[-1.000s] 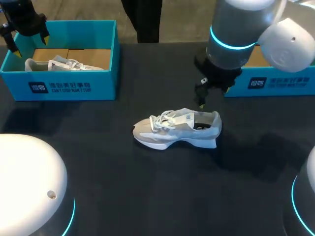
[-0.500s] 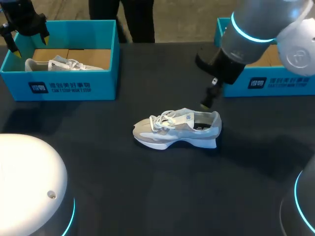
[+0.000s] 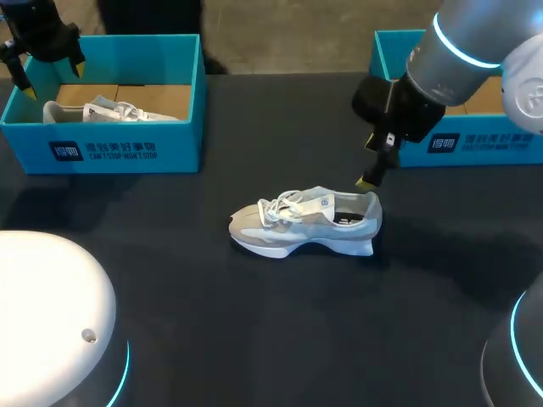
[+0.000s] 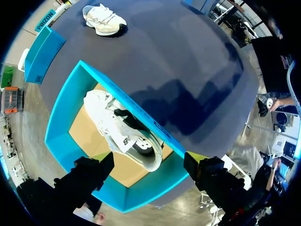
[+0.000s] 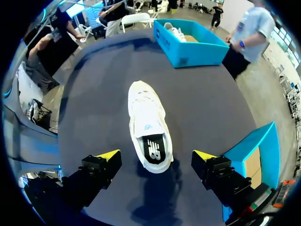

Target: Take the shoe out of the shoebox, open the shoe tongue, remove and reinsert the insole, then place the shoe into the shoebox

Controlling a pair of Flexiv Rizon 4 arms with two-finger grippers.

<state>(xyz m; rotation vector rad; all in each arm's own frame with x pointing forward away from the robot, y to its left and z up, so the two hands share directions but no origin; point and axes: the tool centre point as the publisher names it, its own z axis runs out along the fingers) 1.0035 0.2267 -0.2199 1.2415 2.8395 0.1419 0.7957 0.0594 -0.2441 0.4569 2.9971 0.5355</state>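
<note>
My right claw (image 5: 156,155) hangs fingers apart above the heel of the white-and-grey mesh sneaker (image 3: 305,222), which stands on the dark bench (image 3: 254,322). My left claw (image 3: 51,76), also spread, hovers over the teal cardboard shoebox (image 3: 127,148).

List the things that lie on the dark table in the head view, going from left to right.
Teal cardboard shoebox holding a white sneaker → grey-and-white sneaker lying alone on its sole → second teal cardboard shoebox.
</note>
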